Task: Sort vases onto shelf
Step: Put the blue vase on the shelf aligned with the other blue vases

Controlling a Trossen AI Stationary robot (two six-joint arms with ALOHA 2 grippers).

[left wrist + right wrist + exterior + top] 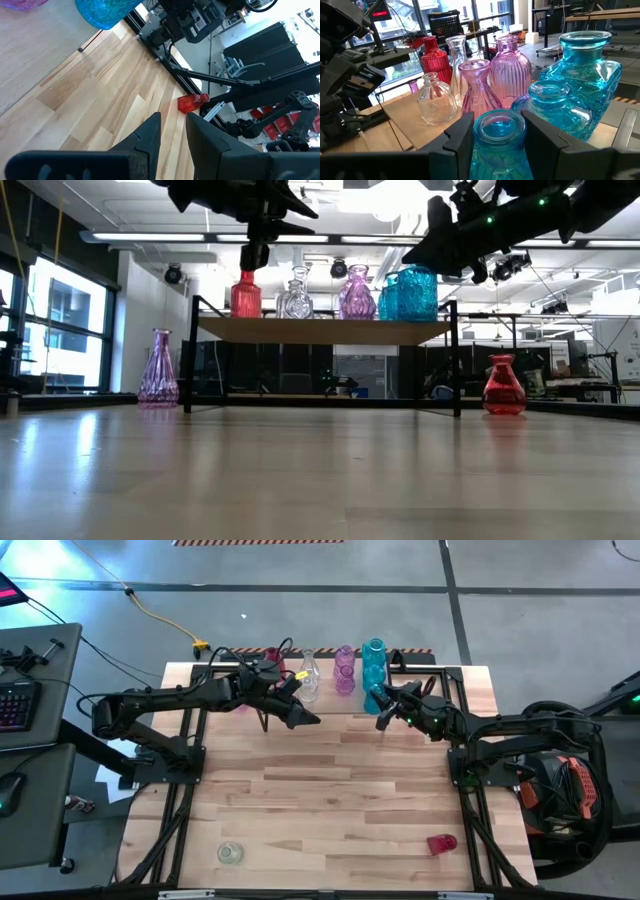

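Observation:
The shelf [320,330] stands at the table's far edge and carries a red vase [246,295], clear vases [295,298], pink vases [357,292] and teal vases [418,292]. My right gripper [497,137] is over the shelf's right part, shut around the neck of a small teal vase [497,150]. My left gripper [173,125] hovers just in front of the shelf [330,703], empty, with a narrow gap between its fingers. Off the shelf, a purple vase [158,365], a red vase [441,843] and a clear vase [230,853] stand on the table. My right gripper has the small teal vase by its neck, just under the rim [497,122], pinched between the two fingers. The fingers come level from the table's right side. The vase is upright; its base rests on the shelf.
Another small teal vase [552,107] and a tall teal one [585,75] stand close behind the held vase, with pink vases [510,70] beside them. The table's middle [320,790] is bare wood. A desk with a keyboard [15,700] stands off the left edge.

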